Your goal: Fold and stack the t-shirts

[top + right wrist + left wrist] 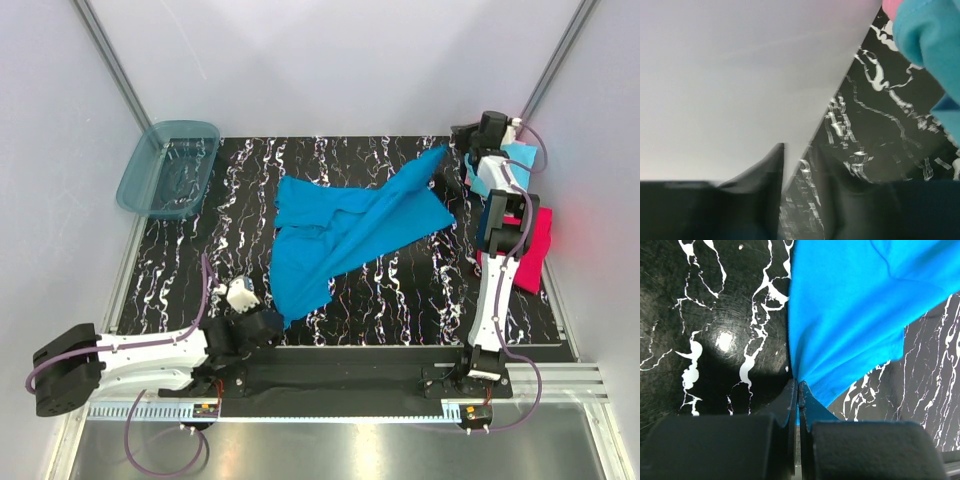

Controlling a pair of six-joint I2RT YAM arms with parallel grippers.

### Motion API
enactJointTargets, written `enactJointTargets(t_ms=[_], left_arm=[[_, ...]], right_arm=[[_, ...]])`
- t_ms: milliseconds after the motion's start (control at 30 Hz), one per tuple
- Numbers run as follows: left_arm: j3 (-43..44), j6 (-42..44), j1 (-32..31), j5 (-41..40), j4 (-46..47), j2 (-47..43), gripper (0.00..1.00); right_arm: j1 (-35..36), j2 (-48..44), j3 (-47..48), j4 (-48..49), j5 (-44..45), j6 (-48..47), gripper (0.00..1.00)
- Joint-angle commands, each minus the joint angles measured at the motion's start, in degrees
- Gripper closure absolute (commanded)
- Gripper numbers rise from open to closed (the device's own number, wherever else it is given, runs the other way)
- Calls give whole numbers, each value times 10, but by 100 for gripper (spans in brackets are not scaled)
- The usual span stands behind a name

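**Q:** Teal shirt [350, 230]: where does it lie?
**A:** Rumpled across mid-table [400, 290], one tip stretched toward the far right.
**Q:** Left gripper [798, 386]?
**A:** At the near edge, fingers [790, 400] pressed together on the shirt's near corner, with cloth pinched between them.
**Q:** Right gripper [799, 152]?
**A:** At the far right near that tip, fingers slightly apart, holding nothing. Cyan shirt [522, 158] and red shirt [537, 250] lie along the right edge.
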Motion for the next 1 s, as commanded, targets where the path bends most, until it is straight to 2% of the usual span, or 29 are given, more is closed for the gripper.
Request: enactJointTargets(t_ms=[0,100,167,267,300,433,467,633,667,767,967], left_arm=[[1,7,-4,7,-88,20,100],[9,8,-7,4,-85,29,100],[13,15,-10,-2,-81,29,100],[16,30,-10,-18,-75,17,77],[17,33,-11,-24,-76,13,63],[26,56,-11,-47,-64,-15,46],[30,63,-10,-47,-62,-19,46],[27,67,-14,-47,-63,-44,49],[25,70,-15,-46,-65,-58,50],[13,72,-16,-50,-74,-89,52],[9,80,-17,-58,-100,-131,57]], right_arm=[[0,24,63,7,-26,-25,56],[5,1,38,7,-29,-49,36],[9,-28,5,36,-28,-57,32],[15,-118,-92,79,-20,-48,30],[17,-171,-150,89,-7,-30,30],[47,-318,-292,100,31,-23,31],[69,-375,-344,90,55,-33,31],[135,-541,-514,67,105,-56,32],[139,-593,-580,65,120,-56,32],[136,-684,-694,59,149,-68,33],[83,-762,-811,36,128,-81,34]])
